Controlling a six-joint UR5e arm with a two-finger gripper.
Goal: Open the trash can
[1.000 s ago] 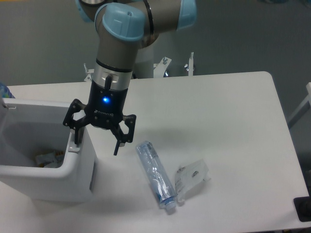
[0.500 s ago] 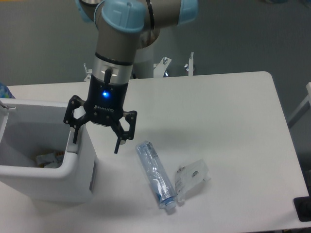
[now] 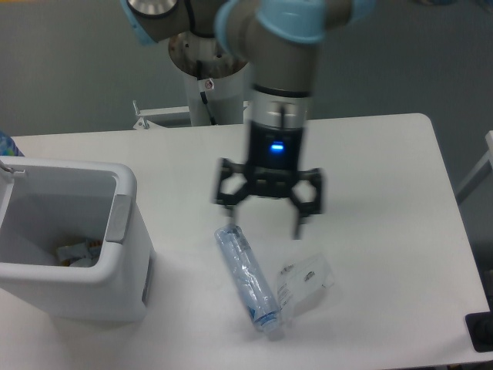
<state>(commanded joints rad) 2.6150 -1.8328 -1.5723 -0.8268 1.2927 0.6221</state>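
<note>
The trash can (image 3: pixel 69 254) stands with its top uncovered, but the task is not done yet; the tool (image 3: pixel 264 223) hovers spread and empty above the bottle (image 3: pixel 246 277).

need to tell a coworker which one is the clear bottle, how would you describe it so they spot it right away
Start at the big white trash can on the table's left, then look right, below the open gripper. The clear bottle lies on its side there. Unlike the flat clear packet touching its right side, it is a long round tube.
</note>
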